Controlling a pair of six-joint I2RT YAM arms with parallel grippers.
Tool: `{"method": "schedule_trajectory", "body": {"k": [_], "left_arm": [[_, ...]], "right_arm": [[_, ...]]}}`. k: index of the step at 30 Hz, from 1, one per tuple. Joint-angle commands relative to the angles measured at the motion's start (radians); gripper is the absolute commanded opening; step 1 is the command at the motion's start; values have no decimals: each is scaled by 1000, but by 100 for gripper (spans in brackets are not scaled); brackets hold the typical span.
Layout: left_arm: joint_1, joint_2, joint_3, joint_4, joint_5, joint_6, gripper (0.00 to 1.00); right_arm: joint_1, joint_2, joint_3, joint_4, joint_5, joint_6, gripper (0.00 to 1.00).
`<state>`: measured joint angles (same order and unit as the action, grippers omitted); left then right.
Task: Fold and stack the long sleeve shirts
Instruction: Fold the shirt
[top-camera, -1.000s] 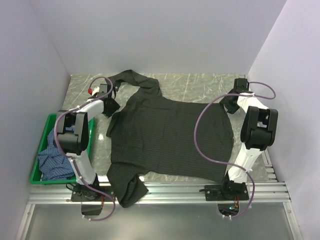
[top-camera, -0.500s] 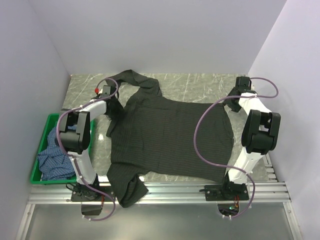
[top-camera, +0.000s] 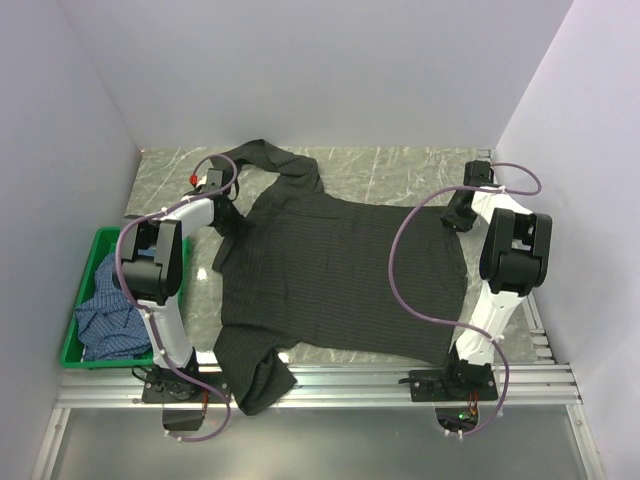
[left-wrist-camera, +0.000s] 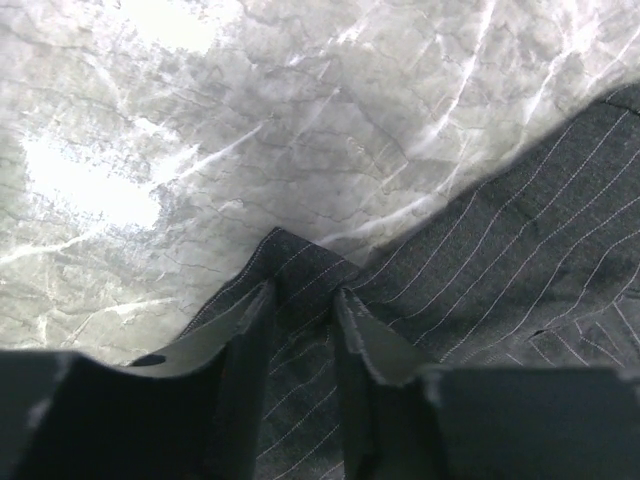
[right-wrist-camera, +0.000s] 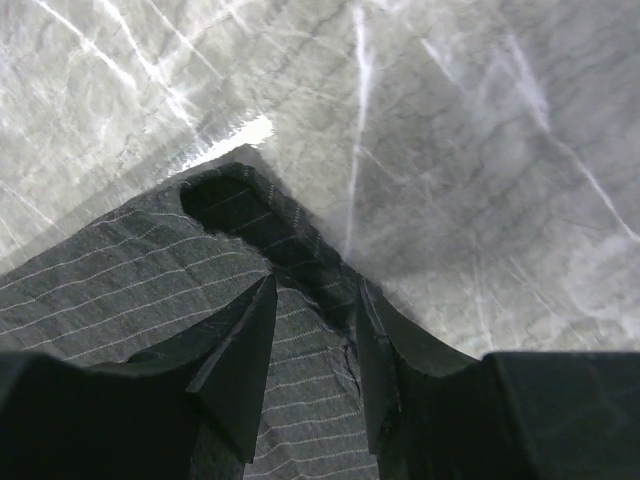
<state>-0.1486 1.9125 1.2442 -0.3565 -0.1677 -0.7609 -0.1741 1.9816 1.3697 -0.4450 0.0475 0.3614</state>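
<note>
A black pinstriped shirt (top-camera: 340, 270) lies spread flat on the marble table. One sleeve (top-camera: 265, 160) trails to the far left and another (top-camera: 255, 385) hangs over the near rail. My left gripper (top-camera: 226, 212) is down at its far-left corner. In the left wrist view the left gripper (left-wrist-camera: 300, 295) is narrowly open, astride the cloth corner (left-wrist-camera: 290, 250). My right gripper (top-camera: 455, 216) is at the far-right corner. In the right wrist view it (right-wrist-camera: 318, 285) is open, astride the folded hem (right-wrist-camera: 250, 200). A blue checked shirt (top-camera: 105, 320) lies crumpled in the crate.
A green plastic crate (top-camera: 100, 362) stands at the left edge of the table. White walls close in the back and both sides. An aluminium rail (top-camera: 380, 385) runs along the near edge by the arm bases.
The left gripper has shifted slightly right onto the shirt's far-left corner. The right gripper shifted slightly right, then came in over the far-right corner. The shirt has not moved.
</note>
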Motion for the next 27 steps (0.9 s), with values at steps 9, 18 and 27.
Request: {"method": "schedule_trajectory", "body": {"k": [9,18,27], "left_arm": [[-5,60,1,-71,-55,-20,18],[-5,68,15,-91,-69,-31,18],[-3,66,24,-127,-122,-49,18]], "right_arm": [[12,23,54,-6,-3,-36,24],[13,23,54,-1,18,-41,0],[-5,20,120,-55,150,-15,0]]}}
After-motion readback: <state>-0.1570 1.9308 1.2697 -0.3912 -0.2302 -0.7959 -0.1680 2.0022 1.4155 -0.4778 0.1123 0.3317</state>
